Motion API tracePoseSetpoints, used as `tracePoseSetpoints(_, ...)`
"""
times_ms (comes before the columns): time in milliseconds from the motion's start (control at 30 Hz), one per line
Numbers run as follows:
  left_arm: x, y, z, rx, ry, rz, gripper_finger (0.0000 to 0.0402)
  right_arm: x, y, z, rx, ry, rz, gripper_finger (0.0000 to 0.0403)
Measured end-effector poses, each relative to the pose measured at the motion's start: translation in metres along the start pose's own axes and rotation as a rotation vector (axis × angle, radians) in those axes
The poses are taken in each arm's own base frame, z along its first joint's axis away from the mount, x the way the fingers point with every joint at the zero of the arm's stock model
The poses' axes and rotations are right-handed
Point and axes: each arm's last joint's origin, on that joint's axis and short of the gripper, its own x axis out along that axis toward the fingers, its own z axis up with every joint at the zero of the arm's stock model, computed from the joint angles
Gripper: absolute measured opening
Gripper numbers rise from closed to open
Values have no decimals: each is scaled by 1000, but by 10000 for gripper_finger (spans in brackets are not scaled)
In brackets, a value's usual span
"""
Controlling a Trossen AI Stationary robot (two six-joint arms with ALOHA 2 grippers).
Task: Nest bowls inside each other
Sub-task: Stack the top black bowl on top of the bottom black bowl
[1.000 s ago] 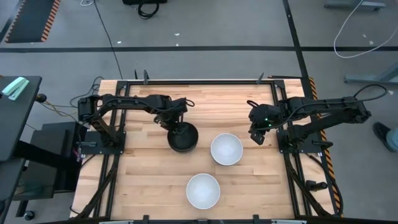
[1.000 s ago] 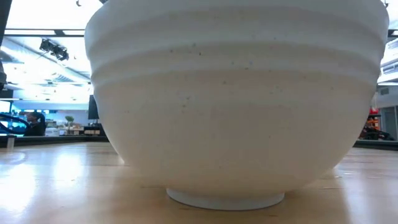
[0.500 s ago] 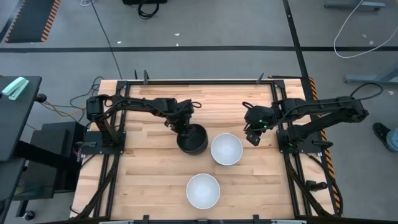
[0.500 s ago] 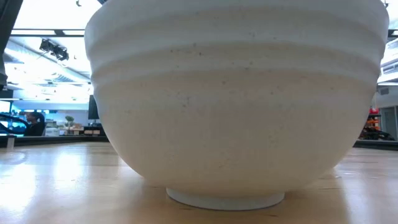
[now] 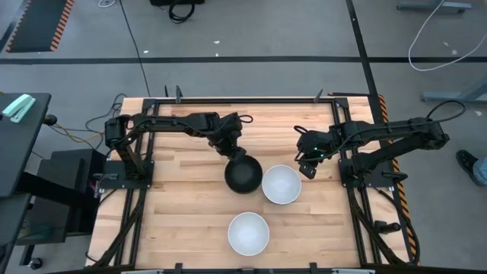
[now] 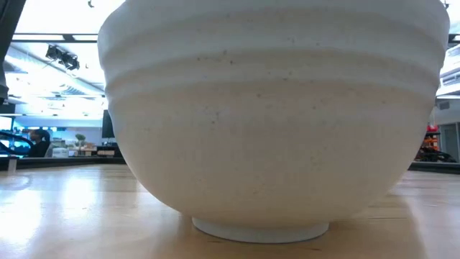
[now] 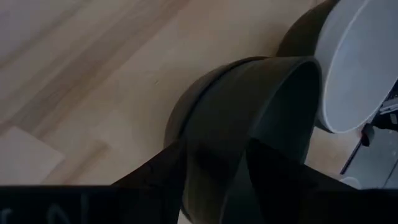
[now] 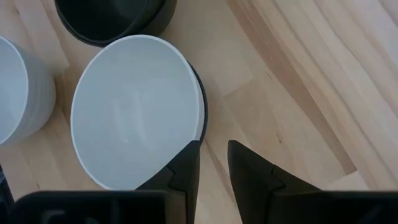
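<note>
On the bench are two white bowls (image 5: 281, 185) (image 5: 248, 233), one stack of black bowls (image 5: 243, 174), and two robot arms with their grippers (image 5: 230, 146) (image 5: 306, 168).

My table (image 5: 183, 205) is pale wooden planks in a black metal frame (image 5: 243, 100), and it stands on a grey concrete floor (image 5: 251, 30). Dark lines (image 5: 228, 58) cross that floor behind me. A mat with orange and black striped edges (image 5: 38, 23) lies at the far left corner, a black cable (image 5: 133, 42) trails down from the back, and a white cable (image 5: 441, 46) loops at the far right. A dark cabinet (image 5: 23, 144) stands on my left. Looking level across the wood, I see a bright ceiling with lamps (image 6: 61, 56), shelves with clutter (image 6: 79, 150) far off, and something red (image 6: 431, 137) at the right edge
</note>
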Motion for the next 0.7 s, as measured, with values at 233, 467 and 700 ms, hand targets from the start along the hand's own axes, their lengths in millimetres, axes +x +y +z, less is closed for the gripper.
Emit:
tracePoseSetpoints(233,-2,9,-3,-10,25,95,177,0,0,0,0,1,1,91)
tracePoseSetpoints(467,-2,9,-3,-17,14,102,174,0,0,0,0,8,12,91)
tracePoseSetpoints(700,-17,-6,10,23,-40,61,175,0,0,0,1,8,12,91)
